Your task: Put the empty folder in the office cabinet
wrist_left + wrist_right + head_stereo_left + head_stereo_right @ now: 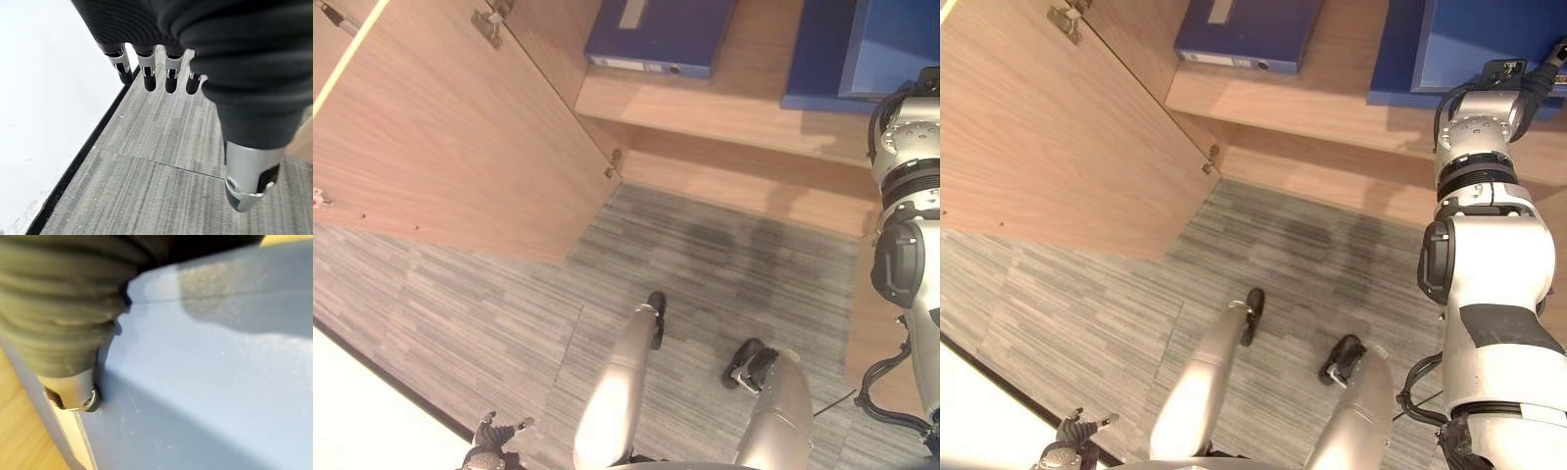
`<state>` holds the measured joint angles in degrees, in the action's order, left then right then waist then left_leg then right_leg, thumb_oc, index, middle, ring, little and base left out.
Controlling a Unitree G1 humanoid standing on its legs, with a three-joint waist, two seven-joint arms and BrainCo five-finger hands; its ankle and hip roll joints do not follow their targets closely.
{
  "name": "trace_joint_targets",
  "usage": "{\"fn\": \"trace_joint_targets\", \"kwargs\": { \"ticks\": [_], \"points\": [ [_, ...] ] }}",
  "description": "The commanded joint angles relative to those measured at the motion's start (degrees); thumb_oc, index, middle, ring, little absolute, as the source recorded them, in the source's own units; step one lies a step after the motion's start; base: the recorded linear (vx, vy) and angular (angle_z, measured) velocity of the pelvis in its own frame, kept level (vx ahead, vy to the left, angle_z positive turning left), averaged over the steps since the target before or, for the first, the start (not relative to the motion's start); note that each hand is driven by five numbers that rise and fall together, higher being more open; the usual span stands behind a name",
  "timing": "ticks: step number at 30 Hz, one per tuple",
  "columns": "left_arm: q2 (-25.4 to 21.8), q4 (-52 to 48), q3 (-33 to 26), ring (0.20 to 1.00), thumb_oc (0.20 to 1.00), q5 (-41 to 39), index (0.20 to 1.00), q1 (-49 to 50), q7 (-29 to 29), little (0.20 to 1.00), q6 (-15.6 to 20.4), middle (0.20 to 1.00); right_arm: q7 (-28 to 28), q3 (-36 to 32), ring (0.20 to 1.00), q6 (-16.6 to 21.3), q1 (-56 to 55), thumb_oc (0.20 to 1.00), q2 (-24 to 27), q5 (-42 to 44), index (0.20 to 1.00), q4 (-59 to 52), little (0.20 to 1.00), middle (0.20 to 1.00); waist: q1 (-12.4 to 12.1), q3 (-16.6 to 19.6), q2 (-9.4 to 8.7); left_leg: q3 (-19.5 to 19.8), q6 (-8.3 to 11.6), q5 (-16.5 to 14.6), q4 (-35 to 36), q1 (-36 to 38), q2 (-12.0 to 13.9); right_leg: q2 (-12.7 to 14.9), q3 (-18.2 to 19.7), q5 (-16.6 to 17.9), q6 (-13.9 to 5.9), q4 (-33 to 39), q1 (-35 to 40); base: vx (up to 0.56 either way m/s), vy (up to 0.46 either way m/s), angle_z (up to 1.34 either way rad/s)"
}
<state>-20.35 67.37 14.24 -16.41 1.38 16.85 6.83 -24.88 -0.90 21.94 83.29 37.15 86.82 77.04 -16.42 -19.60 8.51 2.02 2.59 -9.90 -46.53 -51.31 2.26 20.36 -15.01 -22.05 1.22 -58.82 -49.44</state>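
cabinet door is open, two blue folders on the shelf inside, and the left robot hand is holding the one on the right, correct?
Not quite: it is the right arm that reaches to that folder on the shelf, as the right eye view shows. The left robot hand hangs low over the carpet, holding nothing. The door is open and the other folder lies on the shelf.

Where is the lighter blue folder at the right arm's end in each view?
Left eye view: folder in the top right corner, over the shelf.
Right eye view: top right, above the right arm.
Right wrist view: its blue face close up, right hand against it.
Left wrist view: not in it.
Shared landmark: flat folder at the shelf's left.
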Motion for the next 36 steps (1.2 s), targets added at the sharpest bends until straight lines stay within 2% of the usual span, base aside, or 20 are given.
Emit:
{"fn": "trace_joint_targets", "kwargs": {
  "ticks": [1,6,10,11,12,26,31,34,36],
  "points": [
    [-2.8,3.5,1.3,1.000,1.000,0.5,1.000,0.4,1.0,1.000,-0.3,1.000,3.5,-0.5,0.200,4.2,0.3,0.200,3.7,0.4,0.200,-4.6,0.200,0.200,-1.0,-0.1,-0.68,1.6,0.30,-4.1,-1.0,-1.6,2.9,1.9,0.2,-1.8,-5.22,0.8,9.0,0.00,0.000,0.00],
    [-3.1,3.4,1.2,1.000,1.000,-0.7,1.000,-0.6,0.7,1.000,0.0,1.000,4.2,-0.3,0.200,4.6,0.2,0.200,3.4,0.6,0.200,-4.9,0.200,0.200,-0.2,0.2,-0.33,1.6,0.29,-5.2,-3.6,-3.2,3.0,2.3,0.5,-3.4,-4.91,-1.6,7.8,0.01,-0.004,-0.01],
    [-3.4,3.9,0.6,1.000,1.000,-1.1,1.000,-1.3,0.6,1.000,-0.2,1.000,4.1,-0.7,0.200,4.7,0.5,0.200,2.8,0.5,0.200,-4.6,0.200,0.200,0.5,0.6,-0.70,1.5,0.40,-5.5,-3.4,-2.7,3.4,2.2,0.4,-3.7,-4.85,-1.7,8.1,0.04,0.008,-0.06],
    [-3.6,4.1,0.2,1.000,1.000,-1.2,1.000,-1.7,0.7,1.000,-0.2,1.000,3.9,-0.7,0.369,4.4,1.0,0.369,2.8,0.7,0.369,-3.8,0.369,0.369,0.7,0.7,-0.96,1.4,0.48,-5.5,-3.1,-2.3,3.5,2.2,0.2,-3.6,-4.90,-1.4,8.4,0.04,-0.004,-0.03],
    [-3.8,4.2,0.0,1.000,1.000,-1.3,1.000,-1.9,0.7,1.000,-0.2,1.000,3.9,-0.4,1.000,4.1,1.6,1.000,2.8,0.5,1.000,-3.4,1.000,1.000,0.8,0.8,-1.12,1.4,0.55,-5.5,-2.7,-2.1,3.6,2.2,0.2,-3.5,-4.97,-1.2,8.5,0.00,0.000,0.00],
    [-5.2,5.7,-1.8,1.000,1.000,-0.2,1.000,-1.7,0.2,1.000,-0.3,1.000,6.7,3.8,1.000,2.3,3.4,1.000,4.3,-0.9,1.000,-6.5,1.000,1.000,0.9,1.4,-3.48,1.4,1.47,-4.1,1.1,0.9,3.9,1.7,-1.2,-2.8,-4.72,1.9,11.7,0.00,0.000,0.00],
    [-5.5,6.0,-1.7,1.000,1.000,0.2,1.000,-2.0,-0.1,1.000,-0.2,1.000,6.9,5.5,1.000,0.8,4.1,1.000,4.8,-2.3,1.000,-5.9,1.000,1.000,0.9,1.6,-3.82,1.4,1.59,-3.6,2.1,1.7,3.8,1.6,-1.5,-2.4,-4.72,2.6,12.5,0.00,-0.002,-0.02],
    [-6.2,6.6,-1.7,1.000,1.000,0.9,1.000,-2.5,-1.2,1.000,-0.4,1.000,6.2,10.2,1.000,-4.2,5.2,1.000,6.3,-8.3,1.000,-3.7,1.000,1.000,1.4,2.0,-4.60,1.2,1.70,-3.2,2.9,2.2,4.1,1.4,-1.7,-2.2,-4.56,3.1,12.9,0.00,0.000,0.00],
    [-6.2,6.7,-1.7,1.000,1.000,1.1,1.000,-2.6,-1.5,1.000,-0.4,1.000,6.1,11.4,1.000,-5.7,5.2,1.000,6.5,-10.1,1.000,-3.0,1.000,1.000,1.5,2.1,-4.73,1.2,1.70,-3.2,3.1,2.4,4.1,1.3,-1.6,-2.2,-4.49,3.2,12.9,0.00,0.000,0.00]
  ]
}}
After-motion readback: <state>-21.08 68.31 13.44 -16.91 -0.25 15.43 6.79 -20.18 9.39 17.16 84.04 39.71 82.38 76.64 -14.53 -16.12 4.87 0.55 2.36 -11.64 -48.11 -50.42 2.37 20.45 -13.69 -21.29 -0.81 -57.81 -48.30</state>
